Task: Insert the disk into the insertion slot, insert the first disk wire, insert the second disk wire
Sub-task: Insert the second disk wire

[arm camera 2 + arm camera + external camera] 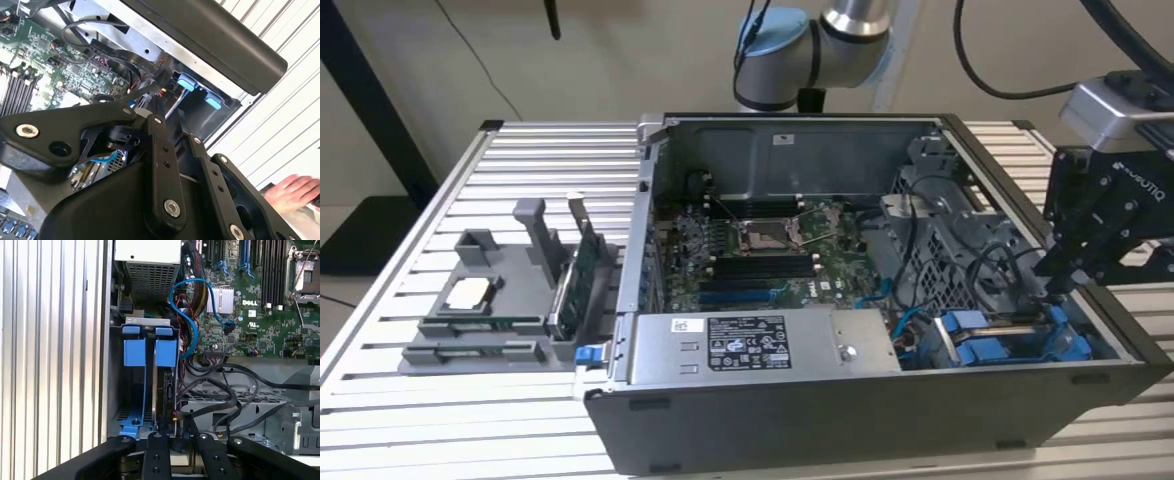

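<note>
Room: a pale wall (627, 60) is seen behind, a dark stand post (374, 100) at the exterior view's left.
Counter (400, 250): ribbed aluminium slats.
Grey fixture tray (494, 310): set leftmost, a green circuit card (587, 265) stood upright in it.
Open computer case (854, 420): placed centrally, motherboard (774, 250) exposed.
Disk (162, 390): seated edge-on in the insertion slot (994, 345), at the right.
Tool (1051, 292): positioned at that slot among black wires (220, 390); slightly open.

The end effector (1054, 285) hangs pointing steeply downward.
</note>
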